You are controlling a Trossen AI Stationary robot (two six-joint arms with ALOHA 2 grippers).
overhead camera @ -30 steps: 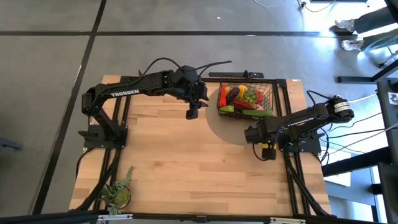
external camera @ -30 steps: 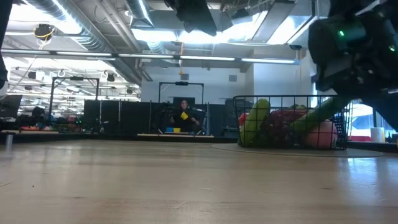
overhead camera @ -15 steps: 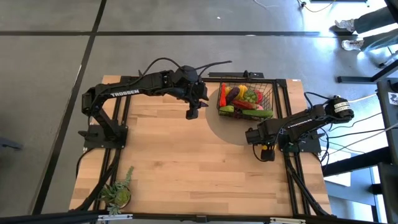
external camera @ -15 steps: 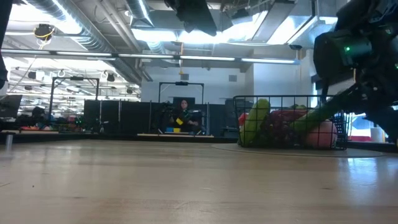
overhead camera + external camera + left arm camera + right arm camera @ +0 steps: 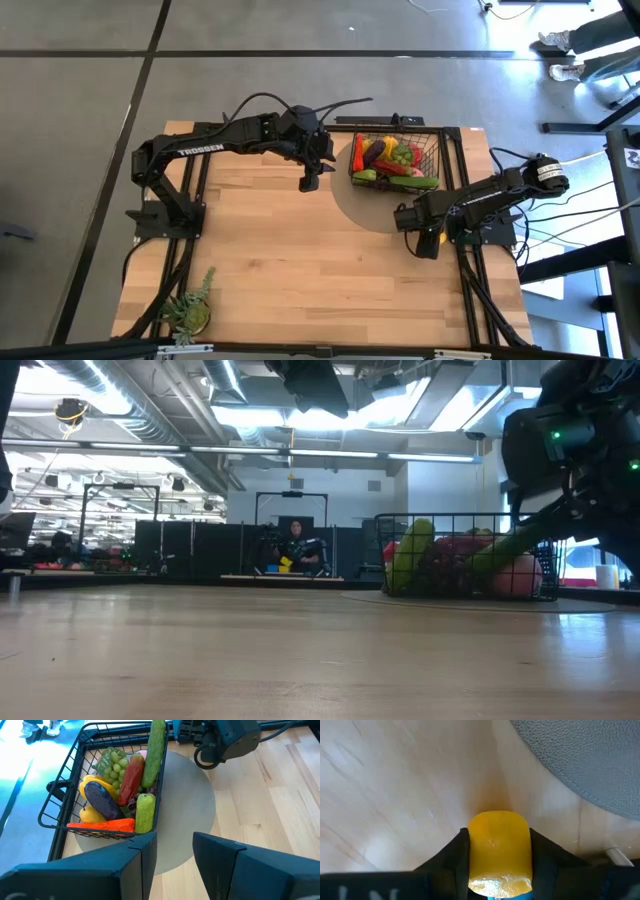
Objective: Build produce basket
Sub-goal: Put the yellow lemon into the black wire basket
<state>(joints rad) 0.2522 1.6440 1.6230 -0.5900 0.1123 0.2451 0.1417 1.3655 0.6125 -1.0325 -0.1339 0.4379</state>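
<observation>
Lemon [image 5: 498, 851] sits right between the right claw's [image 5: 498, 854] two dark fingers, and both fingers press on its sides, so the claw is holding it. It looks like a lemon, but only a yellow lump shows, so that is a guess. The claw points down at the wood table [image 5: 300, 250], close to the edge of the round grey mat [image 5: 365, 212].

From this claw [image 5: 427, 243], the basket [image 5: 433, 160] lies toward the far edge of the table, near but not touching. The right arm is the one with the fruit, so it should lift up and swing over the wire rim.

The basket is already crowded: eggplant [image 5: 101, 800], carrot [image 5: 102, 825], red pepper [image 5: 131, 777], green grapes [image 5: 114, 764] and a long cucumber [image 5: 154, 750] leaning along one side.

The left claw [image 5: 309, 182] waits just beside the basket, fingers a little apart and holding nothing.

Whether the lemon rests on the table or hangs above it is hard to tell.
</observation>
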